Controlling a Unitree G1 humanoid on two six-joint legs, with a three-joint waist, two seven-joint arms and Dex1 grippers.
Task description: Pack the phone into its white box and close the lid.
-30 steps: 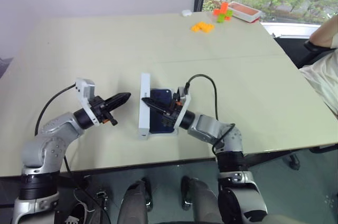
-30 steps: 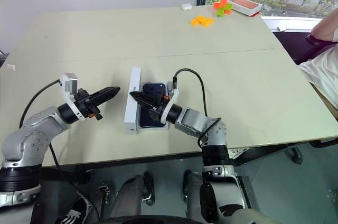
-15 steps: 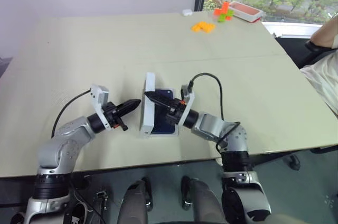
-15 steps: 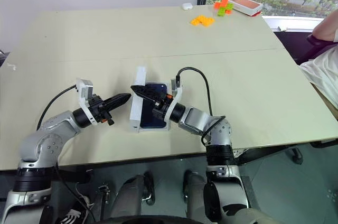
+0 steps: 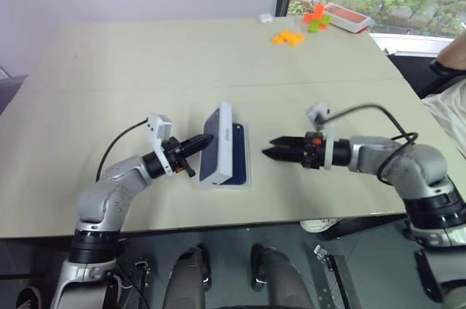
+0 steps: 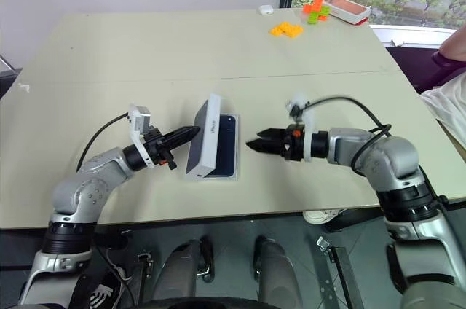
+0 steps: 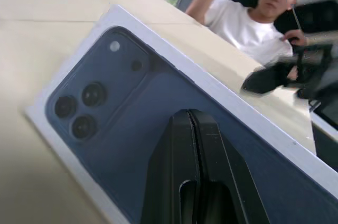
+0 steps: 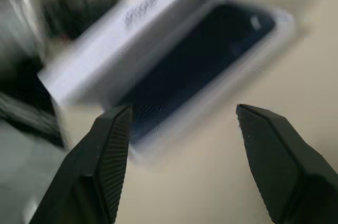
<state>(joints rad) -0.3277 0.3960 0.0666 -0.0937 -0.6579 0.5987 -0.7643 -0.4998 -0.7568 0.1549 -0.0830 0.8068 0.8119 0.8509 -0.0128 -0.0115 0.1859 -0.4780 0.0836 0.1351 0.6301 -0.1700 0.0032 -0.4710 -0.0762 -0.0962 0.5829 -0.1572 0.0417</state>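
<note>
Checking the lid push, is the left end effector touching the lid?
Touching: left eye view shows the shut left end effector tip against the tilted lid.

Head stereo pair looks down over the table (image 5: pixel 145 54); both wrist cameras face the lid (image 7: pixel 174 92) closely, from opposite sides.

L arm reaches in from the near left, elbow bent, forearm angled toward centre. L hand (image 5: pixel 204 139) roughly level, pointing right, its two black fingers (image 7: pixel 190 145) pressed together w/ no gap, tips at the printed face of the lid (image 5: pixel 218 141).

R arm comes from the near right, elbow out to the right, forearm running left, about level. R hand (image 5: pixel 268 150) points left, tipped slightly down, fingers (image 8: pixel 108 150) spread wide w/ nothing between them, well apart from the L hand.
</note>
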